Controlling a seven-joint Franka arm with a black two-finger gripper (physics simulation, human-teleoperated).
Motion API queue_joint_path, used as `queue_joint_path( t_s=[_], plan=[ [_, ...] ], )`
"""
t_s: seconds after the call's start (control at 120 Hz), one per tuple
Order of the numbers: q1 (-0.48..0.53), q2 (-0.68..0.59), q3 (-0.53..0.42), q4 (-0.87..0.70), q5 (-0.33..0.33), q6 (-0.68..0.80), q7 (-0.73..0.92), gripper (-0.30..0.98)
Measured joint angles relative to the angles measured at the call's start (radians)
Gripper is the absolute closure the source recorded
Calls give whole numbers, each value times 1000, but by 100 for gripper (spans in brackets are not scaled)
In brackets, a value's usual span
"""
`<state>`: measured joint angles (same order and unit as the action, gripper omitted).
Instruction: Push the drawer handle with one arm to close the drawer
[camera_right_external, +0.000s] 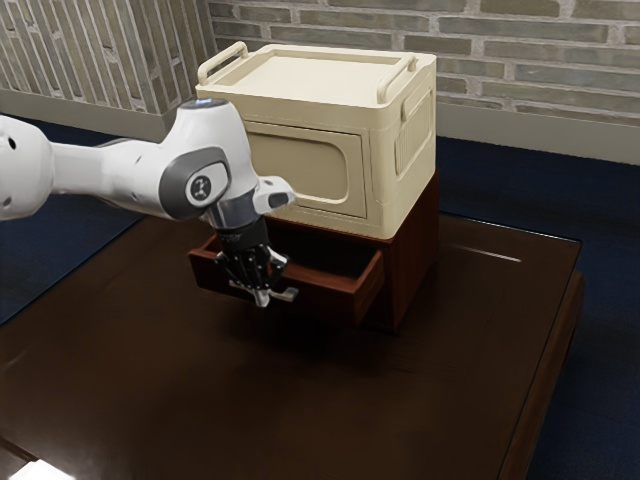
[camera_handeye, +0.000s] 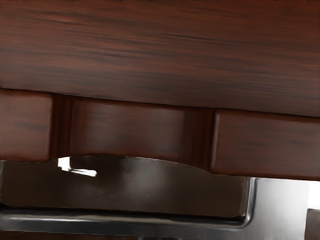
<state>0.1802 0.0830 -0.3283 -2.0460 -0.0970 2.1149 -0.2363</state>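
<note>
Exterior view: end effector (camera_right_external: 262, 297) points down, fingers together, nothing seen gripped. Handle (camera_right_external: 288, 294) at fingertips; contact cannot be confirmed. Drawer (camera_right_external: 335, 297) open, front just beyond end effector. Cabinet (camera_right_external: 414, 255) farther beyond, carrying cream box (camera_right_external: 405, 165), higher than end effector. Table (camera_right_external: 430, 400) below.

Wrist view: notched edge of drawer front near end effector, metal handle alongside.

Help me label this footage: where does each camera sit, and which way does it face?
Exterior view: beside the arm, raised, looking down over the table at the open drawer and cream box, toward the brick wall; my arm and gripper enter from the exterior view's left.
Wrist view: on my hand, looking down closely at the drawer's front edge and metal handle.
Shared: drawer and handle.
</note>
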Motion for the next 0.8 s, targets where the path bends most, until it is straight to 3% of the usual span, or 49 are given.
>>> queue_joint_path(
  t_s=[0.633,0.8],
  plan=[
    [3,106,5,107,5,62,42,79],
    [4,139,3,143,63,72,51,79]
  ],
)
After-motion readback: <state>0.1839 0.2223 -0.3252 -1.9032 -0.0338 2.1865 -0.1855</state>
